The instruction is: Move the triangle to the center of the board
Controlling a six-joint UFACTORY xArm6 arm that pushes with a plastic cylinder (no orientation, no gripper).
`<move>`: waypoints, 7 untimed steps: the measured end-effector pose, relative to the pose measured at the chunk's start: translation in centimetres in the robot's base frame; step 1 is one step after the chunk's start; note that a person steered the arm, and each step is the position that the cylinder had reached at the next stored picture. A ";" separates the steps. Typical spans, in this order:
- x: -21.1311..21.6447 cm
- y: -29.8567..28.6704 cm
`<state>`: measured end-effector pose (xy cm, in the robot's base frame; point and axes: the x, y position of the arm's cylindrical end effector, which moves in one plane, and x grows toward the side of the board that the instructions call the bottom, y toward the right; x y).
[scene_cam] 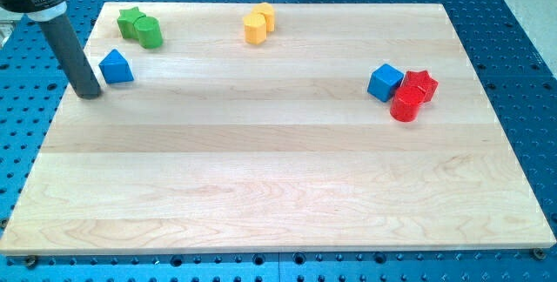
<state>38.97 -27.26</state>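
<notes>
Nearest the view's bottom sits the red cylinder [406, 105], touching a red star [420, 83] and blue cube [385, 82]. Far left, the blue triangle [116, 66] lies just beside my tip [90, 94]. No pincer exists here, only the rod.

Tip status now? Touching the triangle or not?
My tip: no gripper, holding nothing. On the board just left of the blue triangle in the view; whether it touches it cannot be told.
</notes>
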 end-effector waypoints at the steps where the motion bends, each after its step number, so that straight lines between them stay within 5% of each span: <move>1: -4.9 0.4; 2: -3.9 5.4; 4: -2.1 3.8; 6: -0.4 15.7; 7: -1.8 14.0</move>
<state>37.19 -13.30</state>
